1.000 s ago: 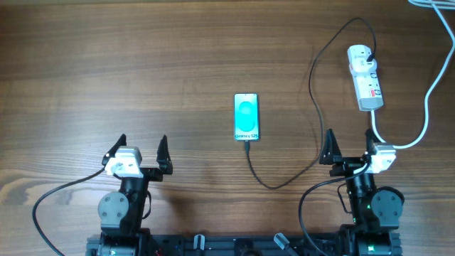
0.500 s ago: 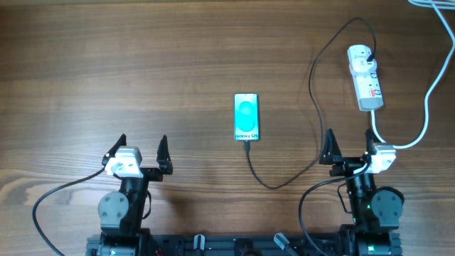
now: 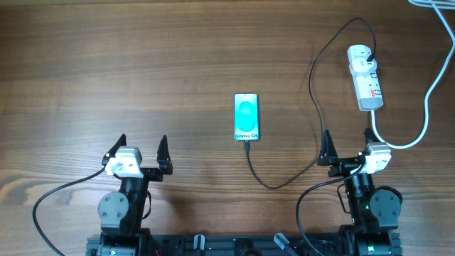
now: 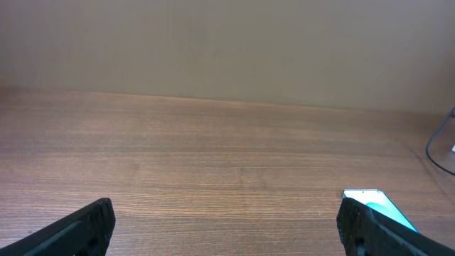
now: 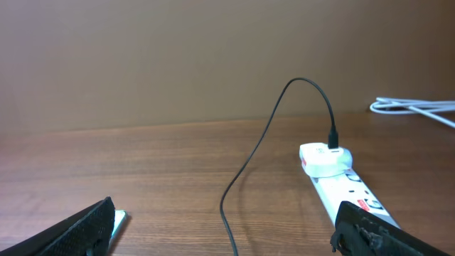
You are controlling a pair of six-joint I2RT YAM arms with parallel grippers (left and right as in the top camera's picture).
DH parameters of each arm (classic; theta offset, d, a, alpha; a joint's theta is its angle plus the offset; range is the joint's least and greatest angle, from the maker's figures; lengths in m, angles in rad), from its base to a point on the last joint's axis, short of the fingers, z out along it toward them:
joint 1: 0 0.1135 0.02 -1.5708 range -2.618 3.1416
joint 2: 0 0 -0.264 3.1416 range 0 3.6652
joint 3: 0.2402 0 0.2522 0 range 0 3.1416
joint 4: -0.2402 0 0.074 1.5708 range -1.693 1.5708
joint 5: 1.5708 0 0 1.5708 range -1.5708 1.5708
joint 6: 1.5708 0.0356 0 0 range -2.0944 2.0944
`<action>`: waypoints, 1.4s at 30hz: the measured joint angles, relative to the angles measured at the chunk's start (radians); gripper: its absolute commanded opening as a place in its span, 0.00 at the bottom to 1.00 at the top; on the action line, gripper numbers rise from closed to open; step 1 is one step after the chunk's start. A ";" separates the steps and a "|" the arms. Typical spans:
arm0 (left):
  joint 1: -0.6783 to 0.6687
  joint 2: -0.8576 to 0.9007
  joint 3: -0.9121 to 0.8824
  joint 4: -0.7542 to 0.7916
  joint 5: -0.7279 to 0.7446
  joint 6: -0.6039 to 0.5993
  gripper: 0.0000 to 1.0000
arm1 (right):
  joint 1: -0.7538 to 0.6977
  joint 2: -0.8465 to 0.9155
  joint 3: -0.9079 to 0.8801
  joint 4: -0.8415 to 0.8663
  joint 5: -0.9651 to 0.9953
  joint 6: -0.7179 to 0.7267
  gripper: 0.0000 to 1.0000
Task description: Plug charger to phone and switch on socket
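Two arms sit at the near edge of your bench (image 3: 142,64). Only one has stirred in the past second. The right gripper (image 3: 348,142) has edged a touch to its left and back toward its base. The left gripper (image 3: 142,142) has not budged. Both sets of jaws stand spread wide and hold nothing.

Just beyond the jaws, the charger (image 3: 311,85) sags in a loop of thin black cable between the two arms. One end rises to the near short edge of the phone (image 3: 247,117), which lies flat and screen-up at mid-bench, well apart from either gripper. From overhead the connector tip appears to meet that edge, but you cannot tell from here whether it is fully seated. The left wrist camera catches only a corner of the lit screen, and the right wrist camera only a sliver.

Farther back on the right, the cable arcs high and drops into the white adapter (image 3: 359,55), which is plugged into the far end of the socket (image 3: 365,85). The thick white cord (image 3: 426,107) trails from the strip's near end and off the bench's right side. The red-marked switches are too small to read as on or off.

The small shift looks like the right arm beginning its approach, and that arm sits nearest the strip. Nothing on the bench has been touched. Check the connector at the phone first. If it is home, the switch is the step left.
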 measured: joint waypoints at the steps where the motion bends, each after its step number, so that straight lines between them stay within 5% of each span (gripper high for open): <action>1: 0.000 0.000 0.000 0.000 0.000 0.000 1.00 | 0.000 0.000 0.000 0.000 0.000 -0.016 1.00; 42: 0.000 0.000 0.000 0.000 0.000 0.000 1.00 | 0.000 0.000 0.000 0.000 0.000 -0.061 1.00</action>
